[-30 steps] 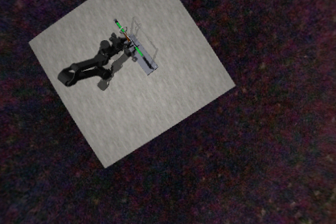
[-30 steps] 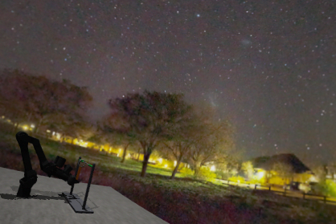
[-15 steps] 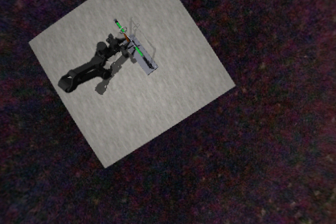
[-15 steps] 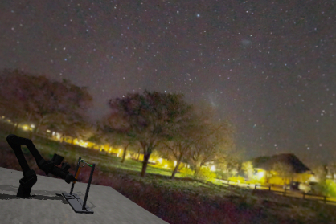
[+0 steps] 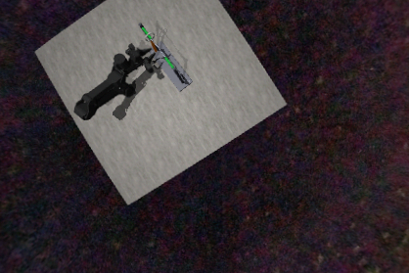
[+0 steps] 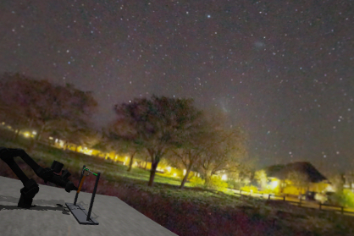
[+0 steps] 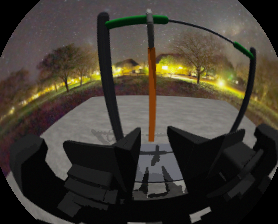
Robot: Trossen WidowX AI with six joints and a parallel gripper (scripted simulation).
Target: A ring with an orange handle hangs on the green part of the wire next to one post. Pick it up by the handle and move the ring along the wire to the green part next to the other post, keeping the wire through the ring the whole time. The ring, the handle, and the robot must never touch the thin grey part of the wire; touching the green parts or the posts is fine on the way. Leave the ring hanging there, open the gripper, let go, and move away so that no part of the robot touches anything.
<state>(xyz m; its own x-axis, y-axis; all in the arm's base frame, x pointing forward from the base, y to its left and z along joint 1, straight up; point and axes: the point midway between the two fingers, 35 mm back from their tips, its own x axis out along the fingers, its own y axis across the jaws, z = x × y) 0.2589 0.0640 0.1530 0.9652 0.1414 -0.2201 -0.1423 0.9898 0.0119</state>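
Looks like a square, pale grey, faintly streaked tabletop [image 5: 196,127] [image 6: 127,220] [image 7: 65,120]; carries an oblong blue-grey base plate [image 5: 172,74] [image 6: 78,216] [image 7: 172,162], lying flat; also bears the black arm's base [image 5: 128,89] [image 6: 26,200], apart from the plate; catches dark shadows around both.

Dim night light behind, soft even light on the pale slab [image 5: 196,137] [image 6: 127,220] [image 7: 210,110].

Small yellow lamps glow low behind the dark trees [image 6: 154,118] [image 7: 197,50], flaring into hazy patches; the sky is dark and grainy. Shadows of the arm [image 5: 105,90] [image 6: 31,165] and wire stand fall grey on the slab. The black arm loses most surface detail. From above, the dark surroundings look mottled and soft; the wrist view bends straight lines inside a round, black-cornered frame.
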